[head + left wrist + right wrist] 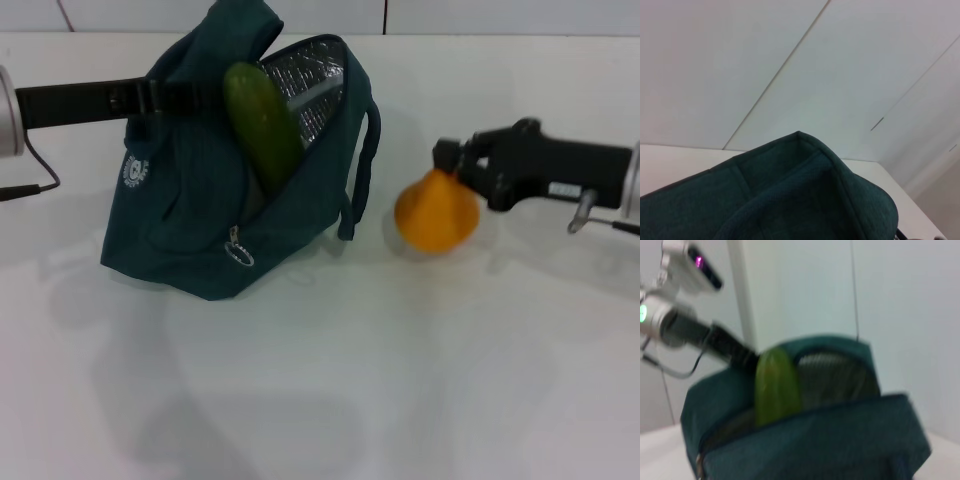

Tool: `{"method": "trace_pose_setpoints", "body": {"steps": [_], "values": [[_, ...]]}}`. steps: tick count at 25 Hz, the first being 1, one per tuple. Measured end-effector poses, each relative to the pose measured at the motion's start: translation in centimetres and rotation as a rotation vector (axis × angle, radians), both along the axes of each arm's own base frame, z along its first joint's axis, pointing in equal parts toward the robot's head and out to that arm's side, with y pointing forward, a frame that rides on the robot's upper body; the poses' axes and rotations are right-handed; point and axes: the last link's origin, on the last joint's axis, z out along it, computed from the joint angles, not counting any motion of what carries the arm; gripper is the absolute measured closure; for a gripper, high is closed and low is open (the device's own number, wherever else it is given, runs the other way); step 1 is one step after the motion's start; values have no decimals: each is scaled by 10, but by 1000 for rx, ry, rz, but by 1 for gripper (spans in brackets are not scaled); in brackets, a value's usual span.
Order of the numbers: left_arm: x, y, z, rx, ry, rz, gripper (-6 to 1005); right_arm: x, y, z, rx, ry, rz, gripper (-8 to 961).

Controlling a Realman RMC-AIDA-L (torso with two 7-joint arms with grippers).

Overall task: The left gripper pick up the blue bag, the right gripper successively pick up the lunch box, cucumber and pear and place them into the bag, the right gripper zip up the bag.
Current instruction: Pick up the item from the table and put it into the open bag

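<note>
Gripping the pear [435,211] just right of the bag [195,215], right pincer [452,160] clamps its top. Left pincer [172,97] at bag's rim, state untellable. White round logo [135,170] unreadable. Cucumber [262,120] pokes out; only right wrist shows a magenta light [699,261].

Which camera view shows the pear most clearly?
The head view: the whole pear hangs above the table, right gripper at its stem end. The left wrist view and the right wrist view do not show the pear at all.
</note>
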Motion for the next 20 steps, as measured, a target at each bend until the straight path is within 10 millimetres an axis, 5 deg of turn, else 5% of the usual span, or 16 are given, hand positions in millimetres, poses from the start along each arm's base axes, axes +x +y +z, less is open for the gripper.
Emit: {"method": "trace_pose_setpoints", "body": {"steps": [10, 20], "values": [[1, 0, -1, -2, -2, -4, 951, -25, 16, 54, 126, 228, 54, 923], [4, 2, -1, -1, -5, -11, 951, -78, 45, 56, 162, 257, 139, 923]]}}
